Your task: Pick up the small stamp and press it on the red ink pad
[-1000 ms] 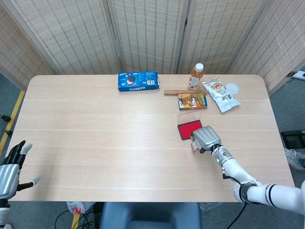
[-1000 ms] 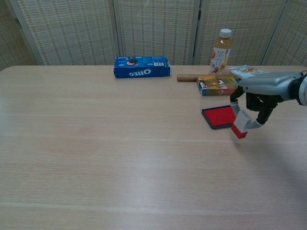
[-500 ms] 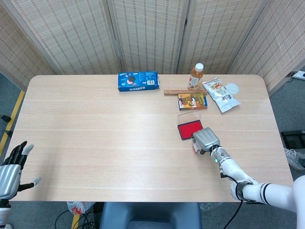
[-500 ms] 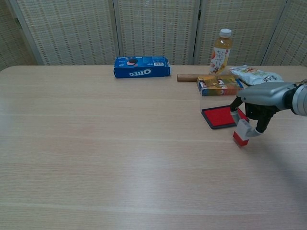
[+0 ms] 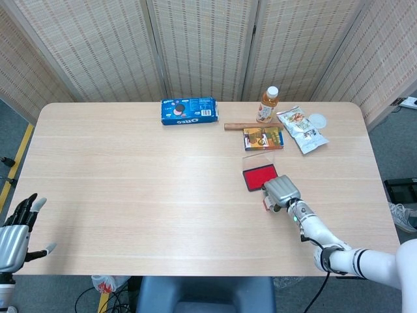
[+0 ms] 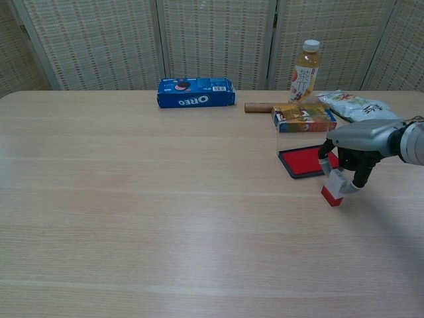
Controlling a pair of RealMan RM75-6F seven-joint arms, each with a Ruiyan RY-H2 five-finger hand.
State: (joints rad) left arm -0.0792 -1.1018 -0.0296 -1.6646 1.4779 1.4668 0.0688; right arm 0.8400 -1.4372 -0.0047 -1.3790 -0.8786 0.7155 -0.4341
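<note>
Holding the small stamp [image 6: 333, 190] in its fingertips, the right hand [image 6: 354, 156] keeps it tilted just beside the near right corner of the red ink pad [image 6: 305, 162], red base at or barely above the table [image 6: 132, 218]; contact cannot be told. Risks, judged: the tilted base could land on the pad's rim or clear upright lid and slip from the light pinch; a skewed press would ink unevenly. Left hand [image 5: 14, 235], raised off the table edge, fingers spread, holding nothing. Count: one stamp, one ink pad, one Oreo box [image 6: 196, 92], one drink bottle [image 6: 305, 71], one wooden stick [image 6: 260, 106], one small carton [image 6: 303, 117], one snack packet [image 6: 354, 105].
</note>
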